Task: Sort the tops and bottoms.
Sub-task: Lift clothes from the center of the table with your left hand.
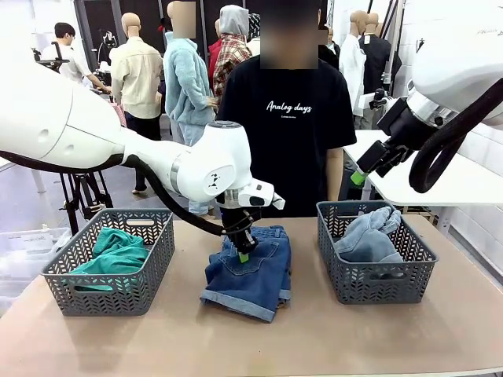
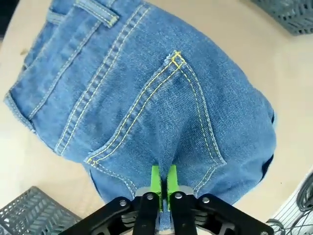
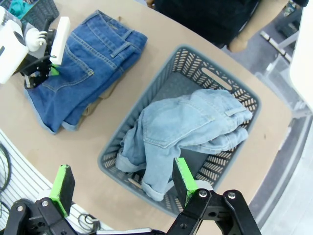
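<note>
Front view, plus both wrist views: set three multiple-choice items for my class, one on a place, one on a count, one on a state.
1. Where are the pale shorts? A) left basket B) the floor C) right basket
2. How many grey baskets stand on the table? A) one B) two C) three
3. The left end effector is: A) shut on the dark shorts B) wide open C) holding a shirt

Key: 1 C, they are heaped in that basket; 2 B, one stands at each end; 3 A, it pinches a fold of denim.
</note>
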Controlling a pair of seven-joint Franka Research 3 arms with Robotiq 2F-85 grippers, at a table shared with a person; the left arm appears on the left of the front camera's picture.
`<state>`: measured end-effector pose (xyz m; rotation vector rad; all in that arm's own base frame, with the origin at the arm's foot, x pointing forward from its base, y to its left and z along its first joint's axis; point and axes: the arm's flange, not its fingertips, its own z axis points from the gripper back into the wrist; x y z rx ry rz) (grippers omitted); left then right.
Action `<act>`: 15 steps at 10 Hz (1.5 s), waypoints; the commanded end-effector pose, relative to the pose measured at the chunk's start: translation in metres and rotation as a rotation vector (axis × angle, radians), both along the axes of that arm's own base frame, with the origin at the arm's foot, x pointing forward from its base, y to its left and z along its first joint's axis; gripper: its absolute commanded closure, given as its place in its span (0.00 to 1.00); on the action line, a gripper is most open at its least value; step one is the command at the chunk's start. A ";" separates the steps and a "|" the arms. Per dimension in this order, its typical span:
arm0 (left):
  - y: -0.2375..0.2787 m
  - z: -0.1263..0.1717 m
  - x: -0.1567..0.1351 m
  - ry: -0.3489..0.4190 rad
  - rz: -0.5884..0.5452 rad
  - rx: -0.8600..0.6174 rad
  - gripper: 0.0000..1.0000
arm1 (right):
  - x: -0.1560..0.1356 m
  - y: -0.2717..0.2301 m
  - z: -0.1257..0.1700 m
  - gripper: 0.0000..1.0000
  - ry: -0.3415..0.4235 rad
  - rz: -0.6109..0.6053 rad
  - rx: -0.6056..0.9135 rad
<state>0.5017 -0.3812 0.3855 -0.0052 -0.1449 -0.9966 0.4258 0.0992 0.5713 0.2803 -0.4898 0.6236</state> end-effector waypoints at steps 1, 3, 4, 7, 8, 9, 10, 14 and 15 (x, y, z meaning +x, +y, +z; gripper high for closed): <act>0.010 0.026 -0.006 -0.041 0.064 -0.020 1.00 | -0.002 0.001 -0.001 0.00 0.007 -0.015 -0.016; 0.021 0.081 -0.007 -0.180 0.086 -0.061 1.00 | -0.002 0.001 -0.001 0.00 0.007 -0.015 -0.016; 0.026 0.114 -0.005 -0.245 0.094 -0.084 1.00 | -0.002 0.001 -0.001 0.00 0.007 -0.015 -0.016; 0.028 0.174 -0.018 -0.376 0.076 -0.125 1.00 | -0.002 0.001 -0.001 0.00 0.007 -0.015 -0.016; 0.031 0.183 -0.021 -0.385 0.052 -0.175 1.00 | -0.002 0.001 -0.001 0.00 0.007 -0.015 -0.016; 0.037 0.175 -0.021 -0.330 0.061 -0.257 1.00 | -0.002 0.001 -0.001 0.00 0.007 -0.015 -0.016; 0.027 0.187 -0.018 -0.349 0.071 -0.149 1.00 | -0.002 0.001 -0.001 0.00 0.007 -0.015 -0.016; 0.024 0.197 -0.016 -0.400 0.072 -0.151 1.00 | -0.002 0.001 -0.001 0.00 0.007 -0.015 -0.016; 0.026 0.222 -0.014 -0.480 0.075 -0.114 1.00 | -0.002 0.001 -0.001 0.00 0.007 -0.015 -0.016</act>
